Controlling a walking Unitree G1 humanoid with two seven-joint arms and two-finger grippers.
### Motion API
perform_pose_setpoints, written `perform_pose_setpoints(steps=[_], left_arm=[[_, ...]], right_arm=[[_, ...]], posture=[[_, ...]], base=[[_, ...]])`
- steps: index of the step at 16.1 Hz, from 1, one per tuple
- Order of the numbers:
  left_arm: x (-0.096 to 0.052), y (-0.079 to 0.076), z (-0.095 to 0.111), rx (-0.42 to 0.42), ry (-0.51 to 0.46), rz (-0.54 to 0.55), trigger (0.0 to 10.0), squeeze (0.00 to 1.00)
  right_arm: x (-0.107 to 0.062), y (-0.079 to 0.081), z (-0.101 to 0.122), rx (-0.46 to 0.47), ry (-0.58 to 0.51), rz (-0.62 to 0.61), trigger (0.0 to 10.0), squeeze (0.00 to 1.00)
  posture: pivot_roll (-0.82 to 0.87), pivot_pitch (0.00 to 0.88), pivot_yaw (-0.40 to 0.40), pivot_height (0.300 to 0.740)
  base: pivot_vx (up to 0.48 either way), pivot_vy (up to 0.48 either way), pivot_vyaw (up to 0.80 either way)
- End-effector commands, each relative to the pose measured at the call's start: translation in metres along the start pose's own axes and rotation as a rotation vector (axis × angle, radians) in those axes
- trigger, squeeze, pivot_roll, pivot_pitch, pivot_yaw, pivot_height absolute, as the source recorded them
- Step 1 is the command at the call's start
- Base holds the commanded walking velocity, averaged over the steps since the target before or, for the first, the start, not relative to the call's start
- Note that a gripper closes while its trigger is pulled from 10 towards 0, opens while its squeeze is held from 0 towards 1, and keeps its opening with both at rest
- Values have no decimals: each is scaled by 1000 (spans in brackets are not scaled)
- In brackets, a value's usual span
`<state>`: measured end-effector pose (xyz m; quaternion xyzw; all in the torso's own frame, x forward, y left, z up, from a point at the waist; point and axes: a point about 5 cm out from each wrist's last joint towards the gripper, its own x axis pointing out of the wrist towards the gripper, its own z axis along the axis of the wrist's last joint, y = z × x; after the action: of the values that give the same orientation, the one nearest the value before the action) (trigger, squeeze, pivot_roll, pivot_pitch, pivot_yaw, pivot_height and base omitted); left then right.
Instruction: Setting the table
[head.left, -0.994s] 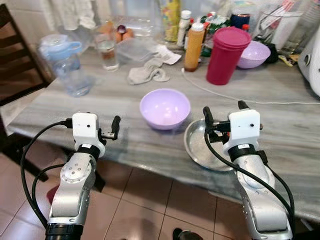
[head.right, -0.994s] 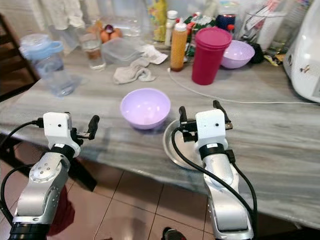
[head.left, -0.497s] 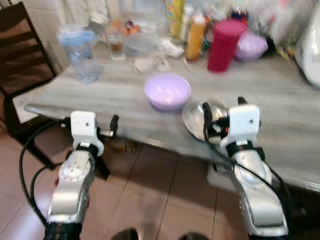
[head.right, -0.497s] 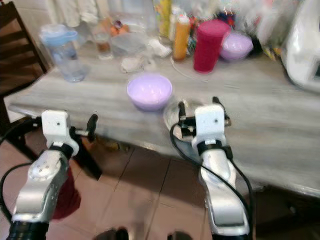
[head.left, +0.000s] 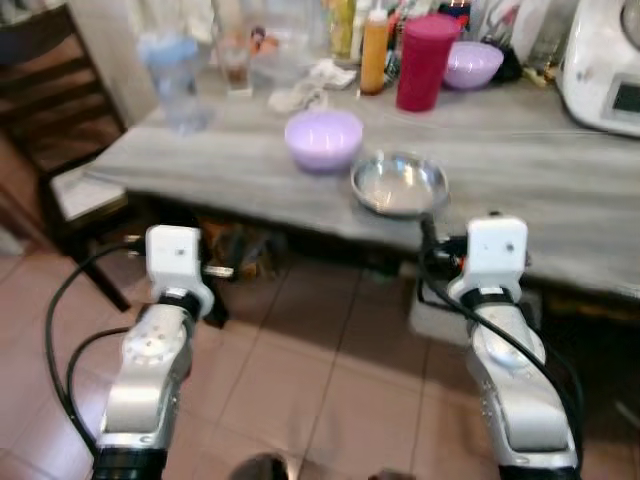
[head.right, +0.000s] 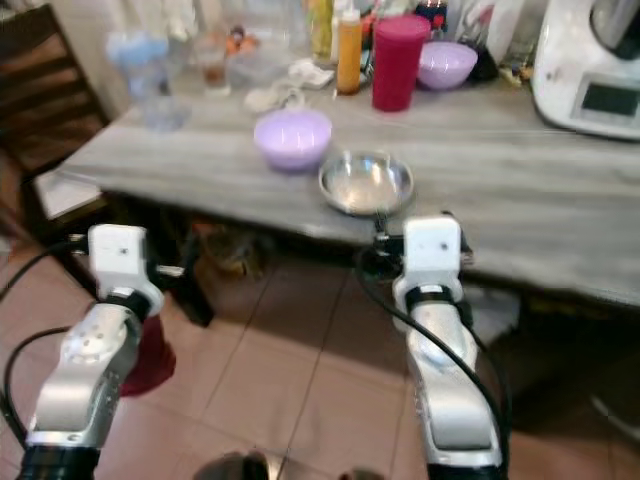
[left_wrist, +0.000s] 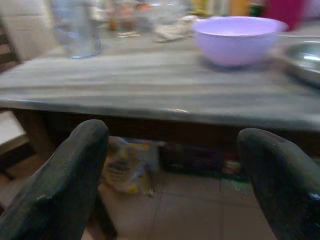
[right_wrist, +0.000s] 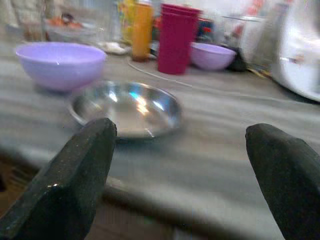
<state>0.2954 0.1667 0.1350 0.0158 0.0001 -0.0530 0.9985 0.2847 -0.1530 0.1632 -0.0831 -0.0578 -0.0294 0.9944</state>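
Note:
A lilac bowl (head.left: 323, 137) stands near the front of the grey table (head.left: 530, 200), with a shallow steel plate (head.left: 400, 183) just right of it. A second lilac bowl (head.left: 472, 63) and a red cup (head.left: 425, 61) are at the back. Both arms are held out just above table-top height over the floor, short of the table's front edge. My left gripper (left_wrist: 172, 165) is open and empty, facing the table edge below the lilac bowl (left_wrist: 237, 39). My right gripper (right_wrist: 180, 165) is open and empty too, facing the steel plate (right_wrist: 125, 107).
A dark wooden chair (head.left: 50, 90) stands at the table's left end. A white appliance (head.left: 605, 60) sits at the back right. A water jug (head.left: 175, 75), an orange bottle (head.left: 374, 48) and a cloth (head.left: 300, 95) crowd the back. A bag (left_wrist: 125, 167) lies under the table.
The whole view has pulled back from the table, so the camera has moved away. Both grippers, over the table's front edge a second ago, are now over the floor, still open.

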Motion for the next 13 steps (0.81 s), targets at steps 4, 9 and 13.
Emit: perform_pose_setpoints(steps=[4,9,13], left_arm=[[0,0,1,18,1,-11,10000,0],[-2,-5,-1,18,5,-27,10000,0],[-4,-7,-3,-3,-15,-43,10000,0]], right_arm=[[-3,6,-5,71,52,51,10000,0],[-3,8,-1,98,34,76,10000,0],[-2,8,2,92,16,77,10000,0]], posture=[[-201,112,39,740],[-198,113,36,740],[-199,113,36,740]], base=[[-337,0,0],[-338,0,0],[0,0,0]])
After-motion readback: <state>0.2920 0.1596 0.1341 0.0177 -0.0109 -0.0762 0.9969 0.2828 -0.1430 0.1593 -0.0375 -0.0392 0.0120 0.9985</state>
